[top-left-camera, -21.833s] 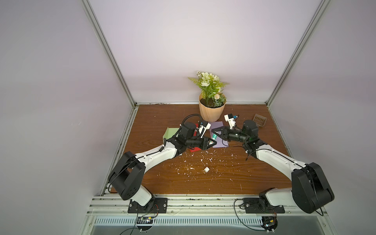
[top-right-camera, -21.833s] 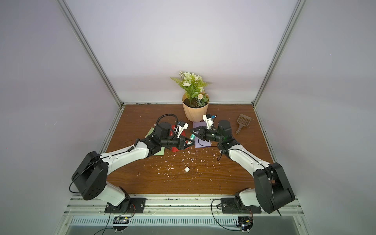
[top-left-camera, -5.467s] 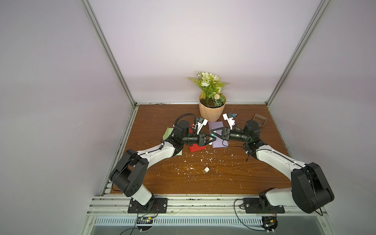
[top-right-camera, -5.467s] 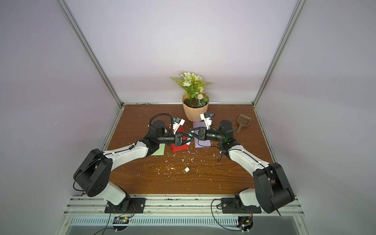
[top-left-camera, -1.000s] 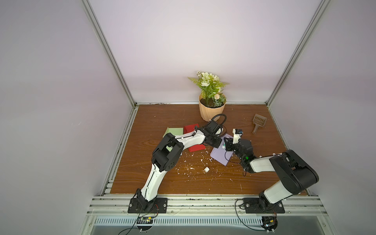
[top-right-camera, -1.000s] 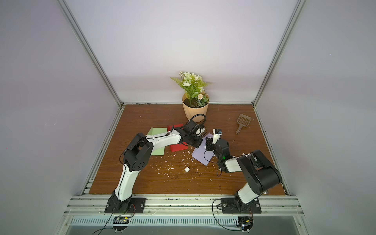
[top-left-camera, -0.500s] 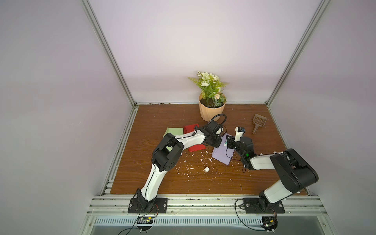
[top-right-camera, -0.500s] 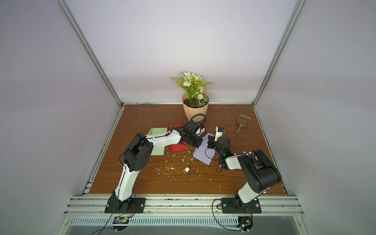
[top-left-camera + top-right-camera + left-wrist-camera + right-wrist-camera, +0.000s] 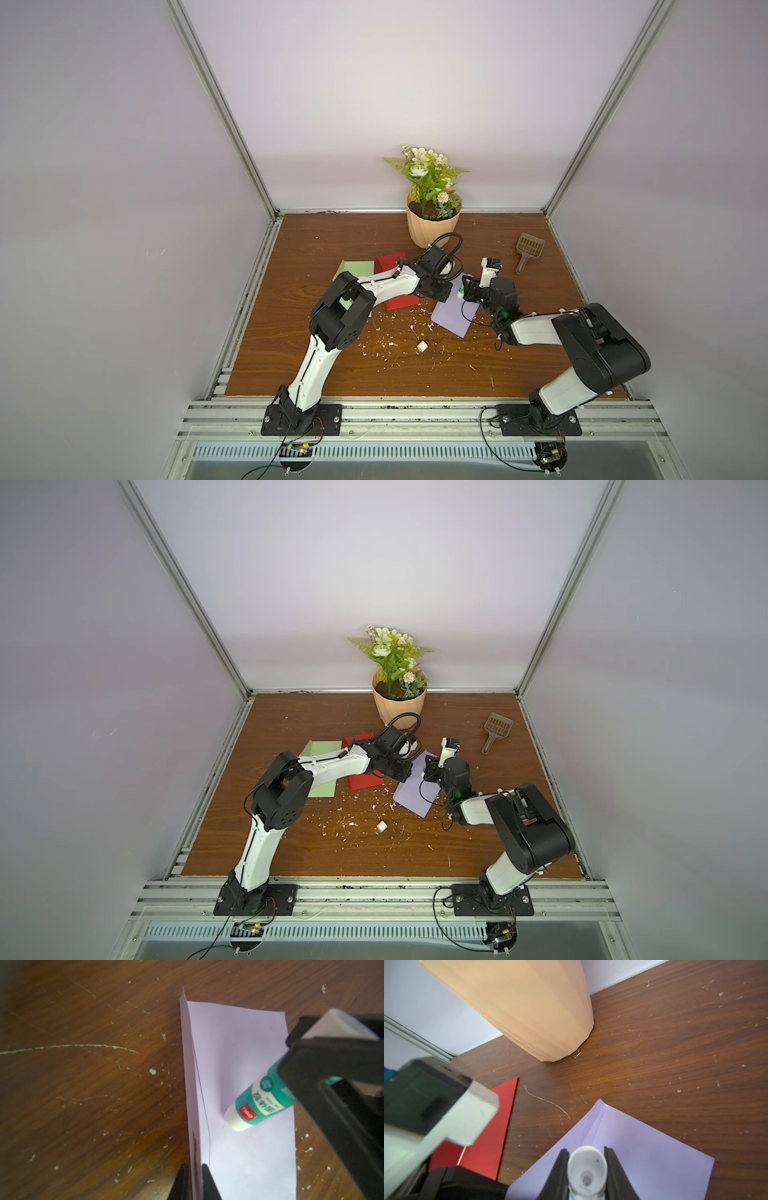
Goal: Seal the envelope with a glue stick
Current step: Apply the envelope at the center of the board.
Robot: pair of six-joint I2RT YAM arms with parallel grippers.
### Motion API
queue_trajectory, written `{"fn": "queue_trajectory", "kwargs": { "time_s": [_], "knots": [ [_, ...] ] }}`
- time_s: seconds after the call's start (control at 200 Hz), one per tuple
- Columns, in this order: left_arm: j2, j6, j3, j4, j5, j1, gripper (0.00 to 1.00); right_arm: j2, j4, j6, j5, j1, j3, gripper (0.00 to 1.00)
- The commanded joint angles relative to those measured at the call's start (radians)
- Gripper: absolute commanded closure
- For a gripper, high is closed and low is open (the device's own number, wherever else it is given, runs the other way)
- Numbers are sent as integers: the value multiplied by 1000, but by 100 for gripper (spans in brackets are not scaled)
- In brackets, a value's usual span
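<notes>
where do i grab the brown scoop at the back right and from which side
Take the brown scoop by its narrow handle, straight down from above, jaws across its width. It lies flat on the table, the slotted head looks too wide, and the handle has bare wood on both sides.

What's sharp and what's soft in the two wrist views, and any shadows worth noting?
Left wrist view: the label on the glue stick reads clearly, and it throws a soft shadow on the lilac envelope. Right wrist view: its end by the lens is blurred; the peach pot is sharper.
</notes>
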Motion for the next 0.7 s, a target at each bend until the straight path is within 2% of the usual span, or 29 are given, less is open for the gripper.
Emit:
{"fn": "queue_trajectory", "kwargs": {
  "time_s": [0.0, 0.44, 0.696],
  "knots": [
    [-24, -12, 1, -15, -18, -10, 86, 10, 22, 17, -16, -6, 6, 100],
    [-17, -37, 2, -2, -27, -11, 90, -7, 18, 30, -91, 7, -57, 100],
    [-18, -38, -4, -2, -26, -10, 90, -45, 43, -57, -71, 66, -84, 100]
  ]
}}
